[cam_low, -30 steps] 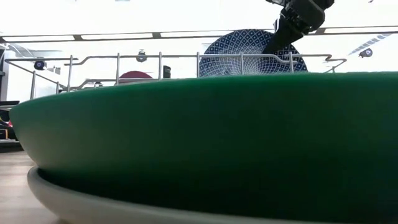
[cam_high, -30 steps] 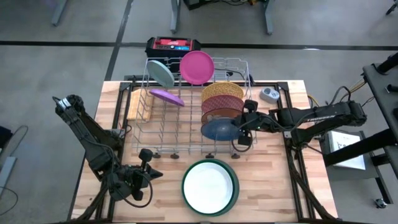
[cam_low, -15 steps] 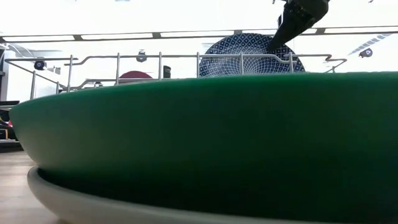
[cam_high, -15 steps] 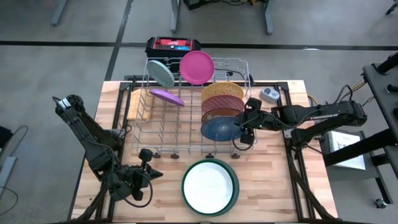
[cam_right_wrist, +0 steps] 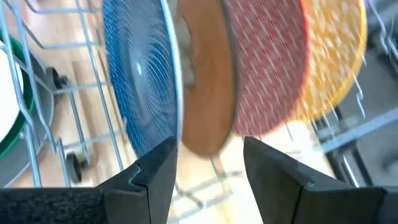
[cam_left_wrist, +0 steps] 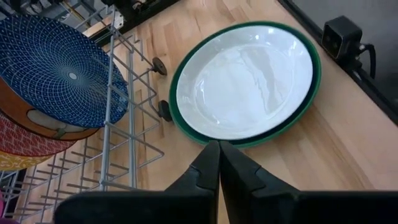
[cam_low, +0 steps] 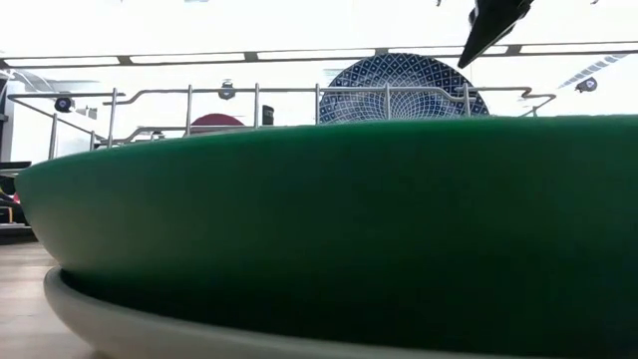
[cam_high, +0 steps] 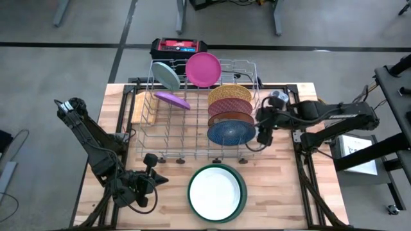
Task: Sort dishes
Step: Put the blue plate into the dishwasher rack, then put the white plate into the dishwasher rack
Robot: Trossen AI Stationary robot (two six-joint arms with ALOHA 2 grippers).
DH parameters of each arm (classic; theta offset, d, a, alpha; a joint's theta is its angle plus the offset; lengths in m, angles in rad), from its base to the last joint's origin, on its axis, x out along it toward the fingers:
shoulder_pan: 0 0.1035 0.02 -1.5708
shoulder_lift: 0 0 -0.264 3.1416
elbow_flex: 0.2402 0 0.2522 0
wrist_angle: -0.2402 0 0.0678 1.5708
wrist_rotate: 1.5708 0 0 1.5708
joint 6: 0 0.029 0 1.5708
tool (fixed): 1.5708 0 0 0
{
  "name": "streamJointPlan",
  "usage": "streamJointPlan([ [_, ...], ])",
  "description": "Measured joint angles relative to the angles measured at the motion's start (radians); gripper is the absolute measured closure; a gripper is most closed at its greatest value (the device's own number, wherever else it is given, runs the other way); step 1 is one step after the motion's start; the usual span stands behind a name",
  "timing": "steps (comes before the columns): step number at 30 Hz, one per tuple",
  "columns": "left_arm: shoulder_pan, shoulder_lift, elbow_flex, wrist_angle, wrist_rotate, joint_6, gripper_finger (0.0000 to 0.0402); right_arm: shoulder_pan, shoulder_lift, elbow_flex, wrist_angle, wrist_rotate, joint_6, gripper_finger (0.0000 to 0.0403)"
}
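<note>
1. Patterned round plates, four: blue (cam_high: 231, 132), brown (cam_high: 230, 118), maroon (cam_high: 229, 106), yellow (cam_high: 229, 94), upright in silver wire rack (cam_high: 167, 122), beside spread right gripper (cam_high: 261, 133).
2. Left gripper (cam_high: 150, 181), pressed together, beside white plate (cam_high: 214, 192) on green plate (cam_high: 242, 186).

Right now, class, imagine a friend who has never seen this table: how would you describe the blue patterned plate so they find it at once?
Start at the silver wire dish rack at the table's far side. Along its right side four patterned plates stand on edge in a row. The blue patterned plate is the one nearest the green plate: dark blue with a fine white web, beside brown, maroon and yellow neighbours.
</note>
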Motion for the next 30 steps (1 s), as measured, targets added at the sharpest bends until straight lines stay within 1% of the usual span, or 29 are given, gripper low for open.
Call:
streamJointPlan([
  [4, 0.001, 0.0, 0.0, 0.059, 0.002, 0.0, 0.0401, 0.013, -0.007, 0.048, -0.146, -0.004, 0.164, 0.0235],
  [7, 0.001, 0.002, 0.0, 0.106, 0.007, 0.0, 0.0401, 0.065, -0.02, 0.037, -0.197, -0.026, 0.335, 0.0242],
  [10, 0.001, 0.017, 0.0, 0.114, 0.009, -0.005, 0.0401, 0.164, -0.03, -0.01, -0.22, -0.035, 0.529, 0.025],
  [15, 0.009, 0.075, 0.0, 0.145, 0.01, -0.009, 0.0401, 0.379, -0.03, -0.1, -0.206, -0.033, 0.824, 0.0259],
  [19, 0.026, 0.127, 0.001, 0.167, 0.01, -0.007, 0.0401, 0.545, -0.027, -0.177, -0.076, -0.028, 0.995, 0.0263],
  [22, 0.032, 0.169, 0.013, 0.169, 0.011, -0.003, 0.0401, 0.647, -0.023, -0.238, 0.091, 0.008, 1.072, 0.0267],
  [25, 0.032, 0.204, 0.023, 0.211, 0.014, -0.02, 0.0401, 0.721, -0.022, -0.301, 0.254, 0.034, 1.123, 0.027],
  [30, 0.03, 0.276, 0.024, 0.336, 0.104, -0.033, 0.0401, 0.797, -0.022, -0.404, 0.509, 0.099, 1.165, 0.0266],
])
